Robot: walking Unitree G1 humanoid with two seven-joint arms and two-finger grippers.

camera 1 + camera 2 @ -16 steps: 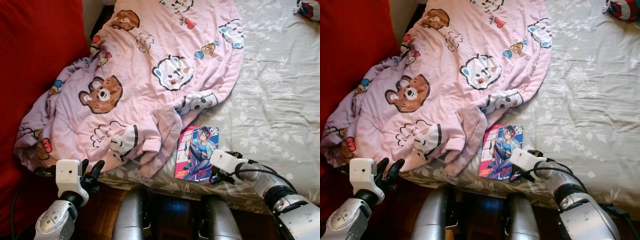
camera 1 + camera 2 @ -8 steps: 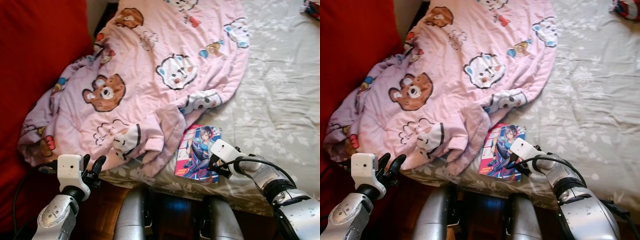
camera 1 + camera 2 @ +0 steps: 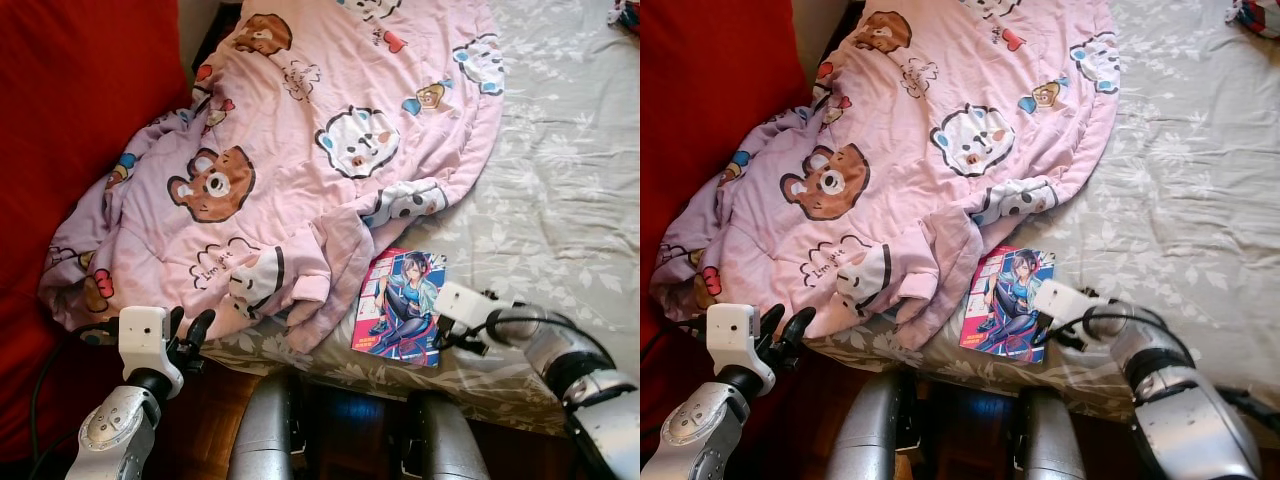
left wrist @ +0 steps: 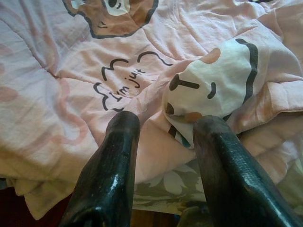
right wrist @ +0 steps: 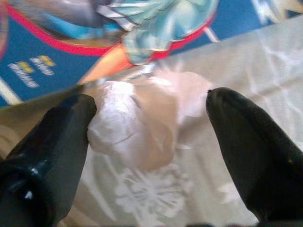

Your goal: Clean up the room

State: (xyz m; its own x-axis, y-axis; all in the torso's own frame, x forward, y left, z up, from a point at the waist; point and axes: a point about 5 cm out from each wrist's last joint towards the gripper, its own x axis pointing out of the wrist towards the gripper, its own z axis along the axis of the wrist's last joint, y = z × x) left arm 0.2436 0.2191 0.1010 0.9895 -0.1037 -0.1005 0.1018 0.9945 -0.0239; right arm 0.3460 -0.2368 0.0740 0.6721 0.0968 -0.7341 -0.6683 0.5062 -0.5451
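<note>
A comic book [image 3: 400, 305] with a bright cartoon cover lies flat on the grey floral bedsheet [image 3: 570, 180], near the bed's front edge. My right gripper [image 3: 450, 338] is at the book's right lower corner, low over the sheet. Its fingers [image 5: 47, 151] are open, spanning a pale shiny lump [image 5: 137, 123] beside the book's edge [image 5: 94, 52]. A rumpled pink blanket [image 3: 300, 170] printed with bears and cats covers the bed's left half. My left gripper [image 3: 190, 325] is open at the blanket's hanging front hem [image 4: 142, 85], holding nothing.
A tall red padded surface [image 3: 70, 120] rises along the left of the bed. A colourful bundle [image 3: 628, 12] lies at the far right corner of the bed. My silver legs [image 3: 265, 440] stand against the bed's front edge over a dark wooden floor.
The camera has shifted a little. My right gripper has slid slightly to the right beside the book's corner. The left gripper has kept its place by the blanket hem.
</note>
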